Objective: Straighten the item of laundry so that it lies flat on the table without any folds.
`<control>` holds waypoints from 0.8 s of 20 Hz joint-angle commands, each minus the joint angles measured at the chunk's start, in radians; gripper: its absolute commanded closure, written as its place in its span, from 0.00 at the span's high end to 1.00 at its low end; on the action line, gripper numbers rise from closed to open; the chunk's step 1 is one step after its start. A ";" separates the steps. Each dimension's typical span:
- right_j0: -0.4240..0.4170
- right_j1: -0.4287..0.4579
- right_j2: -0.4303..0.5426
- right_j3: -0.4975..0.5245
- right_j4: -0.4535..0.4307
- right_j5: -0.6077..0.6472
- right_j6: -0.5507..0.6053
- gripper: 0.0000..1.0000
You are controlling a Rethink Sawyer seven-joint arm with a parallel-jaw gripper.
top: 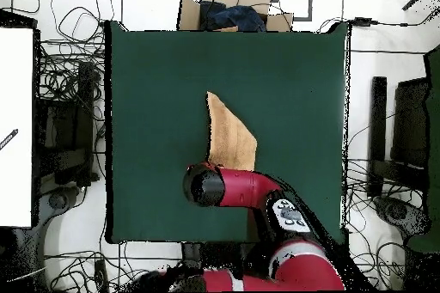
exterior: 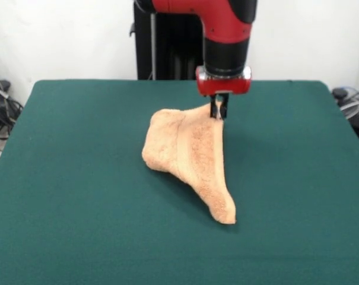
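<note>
The orange-tan terry towel [exterior: 188, 157] lies bunched and folded on the dark green table [exterior: 78, 196], one corner lifted at its far side and a narrow end trailing toward the near side. My gripper [exterior: 218, 110] is shut on that lifted far corner, holding it just above the table. In the overhead view the towel [top: 227, 132] shows as a tapering shape at the table's middle [top: 155, 75], and the arm's wrist [top: 206, 185] covers the gripper and the held corner. The tag and loop do not show.
The robot's pedestal [exterior: 167, 41] stands behind the table's far edge. Cables and equipment [exterior: 1, 104] lie off the left side. A cardboard box with dark cloth [top: 232, 10] sits beyond the table's edge opposite the robot in the overhead view.
</note>
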 commanded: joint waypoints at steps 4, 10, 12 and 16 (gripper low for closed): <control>0.000 -0.258 0.102 0.091 0.111 0.307 0.118 0.00; -0.057 -0.359 0.142 0.086 0.181 0.480 0.055 0.00; -0.085 -0.370 0.166 0.085 0.205 0.505 0.030 0.00; -0.137 -0.369 0.221 0.072 0.263 0.518 -0.016 0.00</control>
